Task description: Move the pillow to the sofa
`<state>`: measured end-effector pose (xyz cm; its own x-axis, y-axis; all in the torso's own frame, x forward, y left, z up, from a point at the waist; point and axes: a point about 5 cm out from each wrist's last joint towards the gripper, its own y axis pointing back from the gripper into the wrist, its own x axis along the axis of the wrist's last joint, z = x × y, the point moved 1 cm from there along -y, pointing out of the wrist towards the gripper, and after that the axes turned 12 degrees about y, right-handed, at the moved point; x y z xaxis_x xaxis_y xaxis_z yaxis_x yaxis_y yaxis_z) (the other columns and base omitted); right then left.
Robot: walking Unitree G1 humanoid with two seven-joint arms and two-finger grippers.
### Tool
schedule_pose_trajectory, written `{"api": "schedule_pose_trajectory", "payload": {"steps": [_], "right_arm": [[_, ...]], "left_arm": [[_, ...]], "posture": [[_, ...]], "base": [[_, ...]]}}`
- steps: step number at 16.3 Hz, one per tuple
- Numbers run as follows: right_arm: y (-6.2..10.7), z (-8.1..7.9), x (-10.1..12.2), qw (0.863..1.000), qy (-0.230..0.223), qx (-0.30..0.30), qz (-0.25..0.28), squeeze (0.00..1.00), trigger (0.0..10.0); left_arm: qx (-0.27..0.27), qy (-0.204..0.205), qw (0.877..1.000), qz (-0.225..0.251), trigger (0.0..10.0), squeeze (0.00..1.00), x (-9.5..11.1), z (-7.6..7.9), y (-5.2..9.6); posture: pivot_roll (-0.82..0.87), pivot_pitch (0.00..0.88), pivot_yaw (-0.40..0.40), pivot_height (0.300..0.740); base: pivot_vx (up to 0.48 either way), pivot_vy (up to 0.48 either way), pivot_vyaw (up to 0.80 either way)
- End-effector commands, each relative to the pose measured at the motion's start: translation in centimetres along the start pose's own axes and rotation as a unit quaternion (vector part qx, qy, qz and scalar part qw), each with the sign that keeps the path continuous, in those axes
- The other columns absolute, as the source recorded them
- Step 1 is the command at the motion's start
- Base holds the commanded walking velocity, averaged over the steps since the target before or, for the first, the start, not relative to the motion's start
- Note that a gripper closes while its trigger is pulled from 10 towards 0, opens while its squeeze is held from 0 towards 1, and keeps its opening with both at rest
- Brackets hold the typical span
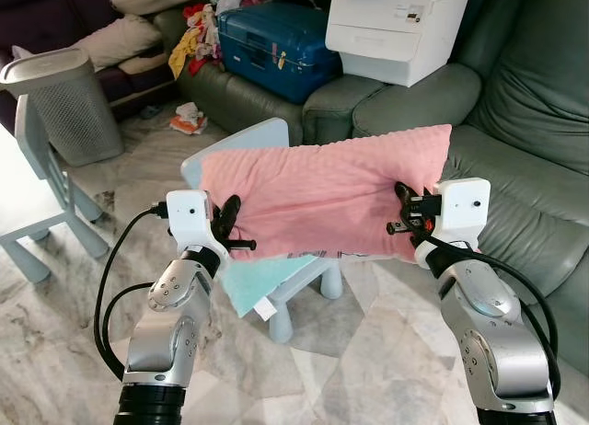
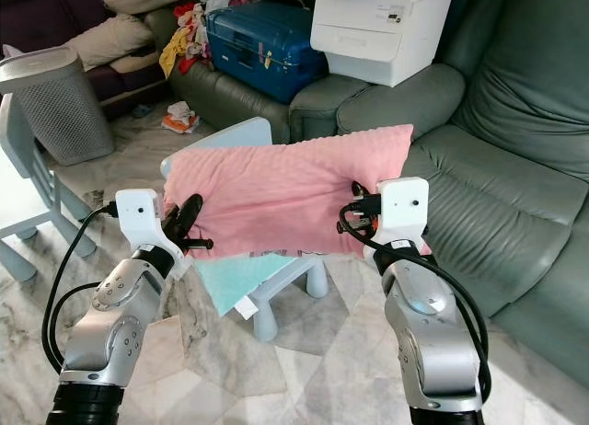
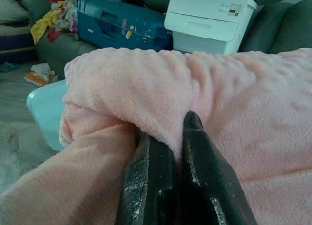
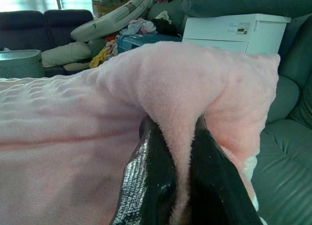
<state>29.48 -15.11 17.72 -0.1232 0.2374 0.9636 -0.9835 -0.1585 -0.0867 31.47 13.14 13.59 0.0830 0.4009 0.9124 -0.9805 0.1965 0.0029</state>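
Both pincers hold the pink pillow up in the middle of the frame, over a small pale blue chair.

The left pincer (image 1: pixel 230 224) is clamped on the pillow's (image 1: pixel 322 200) lower left edge, and the left wrist view has its black fingers (image 3: pixel 148 181) pinching a fold of the fleece. The right pincer (image 1: pixel 402 209) grips the pillow's right end, fingers (image 4: pixel 151 186) squeezing a ridge of fabric between them. The pillow stretches between them, lifted above the chair (image 1: pixel 276 287), whose back shows at the pillow's upper left. The green sofa (image 1: pixel 525 167) fills the right side of the frame, just beside the pillow's right end. On the sofa along the top sit a blue suitcase (image 1: pixel 271 43) and a white box (image 1: pixel 396 29). A grey bin (image 1: pixel 60 103) stands at upper left on the marble floor (image 1: pixel 368 351).
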Motion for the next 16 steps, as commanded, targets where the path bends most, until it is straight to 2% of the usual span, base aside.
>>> {"api": "schedule_pose_trajectory", "payload": {"steps": [1, 12, 16], "right_arm": [[-0.1, 0.1, 0.6, 1.0, -0.001, -0.005, 0.011, 0.0, 10.0], [0.0, 0.1, 0.5, 1.0, -0.004, -0.007, 0.01, 0.0, 10.0], [0.1, 0.1, 0.6, 1.0, 0.0, -0.005, 0.013, 0.0, 10.0]], "left_arm": [[0.003, 0.0, 1.0, 0.009, 10.0, 0.0, 0.5, -0.3, -0.1], [-0.02, 0.017, 1.0, 0.002, 10.0, 0.0, 0.3, 0.2, 0.1], [-0.041, 0.023, 0.999, 0.0, 10.0, 0.0, 0.2, 0.8, 0.2]], "posture": [[-0.15, 0.0, 0.064, 0.74], [-0.15, 0.006, 0.064, 0.74], [-0.15, 0.005, 0.062, 0.74]], "base": [[0.0, 0.0, -0.8], [0.0, 0.0, -0.79], [0.0, 0.0, 0.0]]}}
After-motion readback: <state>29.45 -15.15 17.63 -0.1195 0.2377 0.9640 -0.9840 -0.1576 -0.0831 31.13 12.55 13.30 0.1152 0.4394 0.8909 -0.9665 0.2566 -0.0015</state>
